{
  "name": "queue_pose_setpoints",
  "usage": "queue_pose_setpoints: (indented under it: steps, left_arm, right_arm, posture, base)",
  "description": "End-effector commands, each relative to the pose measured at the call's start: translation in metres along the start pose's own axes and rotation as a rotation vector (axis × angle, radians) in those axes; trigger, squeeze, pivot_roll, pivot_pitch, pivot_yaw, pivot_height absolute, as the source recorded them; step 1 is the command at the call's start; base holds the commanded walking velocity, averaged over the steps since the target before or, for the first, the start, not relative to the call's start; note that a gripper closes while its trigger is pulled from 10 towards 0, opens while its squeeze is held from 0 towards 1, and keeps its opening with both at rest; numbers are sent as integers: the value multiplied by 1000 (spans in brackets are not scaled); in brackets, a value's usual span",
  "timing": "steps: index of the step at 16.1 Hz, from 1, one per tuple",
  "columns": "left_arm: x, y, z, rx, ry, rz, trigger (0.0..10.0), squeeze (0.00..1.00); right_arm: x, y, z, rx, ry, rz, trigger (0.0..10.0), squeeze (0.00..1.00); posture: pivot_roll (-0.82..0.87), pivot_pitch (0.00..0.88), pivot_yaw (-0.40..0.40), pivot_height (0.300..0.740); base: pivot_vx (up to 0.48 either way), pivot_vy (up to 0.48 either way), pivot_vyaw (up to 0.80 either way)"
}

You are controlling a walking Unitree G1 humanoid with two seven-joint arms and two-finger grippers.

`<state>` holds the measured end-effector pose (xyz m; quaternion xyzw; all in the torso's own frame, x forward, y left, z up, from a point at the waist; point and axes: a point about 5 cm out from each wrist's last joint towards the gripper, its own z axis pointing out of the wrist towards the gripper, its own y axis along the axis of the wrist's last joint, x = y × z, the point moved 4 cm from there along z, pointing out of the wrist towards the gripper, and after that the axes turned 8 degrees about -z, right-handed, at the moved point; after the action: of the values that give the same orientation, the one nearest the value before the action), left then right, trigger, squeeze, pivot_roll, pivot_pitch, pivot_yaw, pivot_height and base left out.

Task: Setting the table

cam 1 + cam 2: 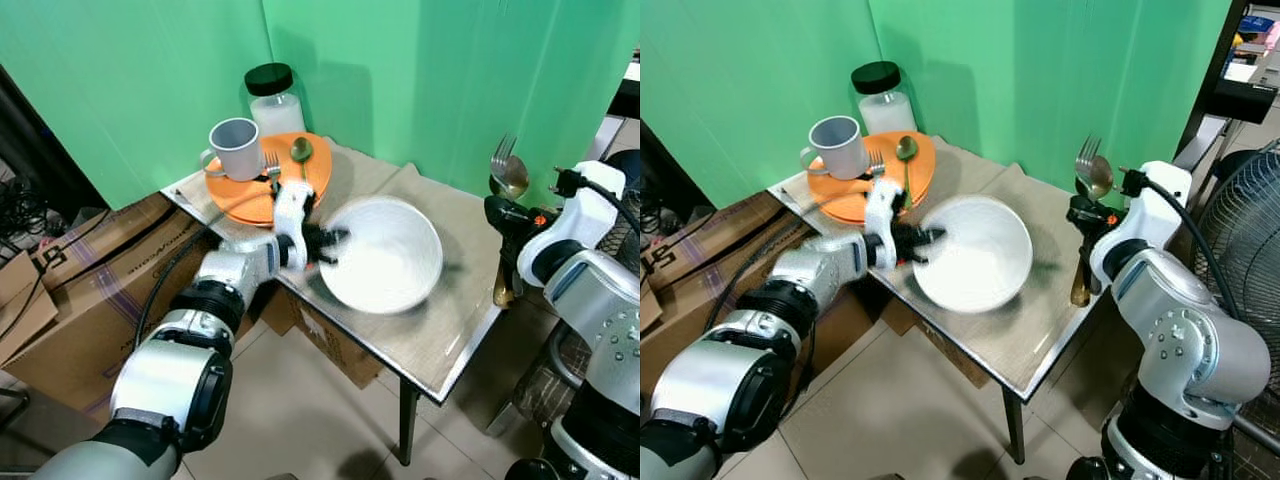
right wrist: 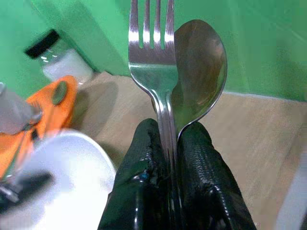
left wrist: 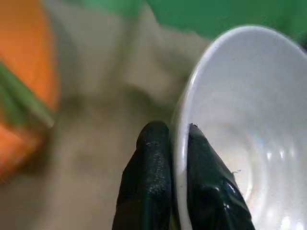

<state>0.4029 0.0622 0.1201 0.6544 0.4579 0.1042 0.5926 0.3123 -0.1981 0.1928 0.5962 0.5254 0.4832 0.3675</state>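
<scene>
A white bowl (image 1: 385,255) is held tilted and blurred just above the grey table (image 1: 440,335), near its front edge. My left gripper (image 1: 322,250) is shut on the bowl's left rim (image 3: 180,143), one finger inside and one outside. At the table's right edge my right gripper (image 1: 505,215) is raised, shut on a silver fork (image 2: 151,43) and a spoon (image 2: 201,62) held upright together. At the back left an orange plate (image 1: 245,190) carries a grey mug (image 1: 238,148), a second fork (image 1: 272,165) and a green spoon (image 1: 301,150).
A glass jar with a black lid (image 1: 275,100) stands behind the orange plate. Green curtain hangs close behind the table. Cardboard boxes (image 1: 90,290) lie on the floor to the left. A fan (image 1: 1250,230) stands at the right.
</scene>
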Motion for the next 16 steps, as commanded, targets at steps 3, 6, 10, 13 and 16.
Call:
queue_pose_setpoints:
  steps: [3,6,10,13,16]
  left_arm:
    - [-6,75,-21,-232,35,147,0,0]
    - [-21,114,-43,-367,69,256,0,0]
    - [-32,147,-89,-507,175,428,0,0]
    - [-32,135,-117,-511,226,455,0,0]
    - [-38,126,-127,-510,230,450,0,0]
  right_arm:
    - [0,-10,14,40,-13,-3,0,0]
    - [14,-28,30,102,32,-25,0,0]
    - [54,-59,45,170,153,-90,10000,0]
    - [67,-77,45,200,206,-133,10000,0]
    - [67,-81,48,189,202,-128,10000,1000]
  posture:
    - [-119,0,155,740]
    - [-90,0,132,740]
    - [-46,0,111,740]
    - [-36,0,105,740]
    - [-27,0,97,740]
  base:
    - [0,0,0]
    - [0,0,0]
    - [0,0,0]
    - [0,0,0]
    - [0,0,0]
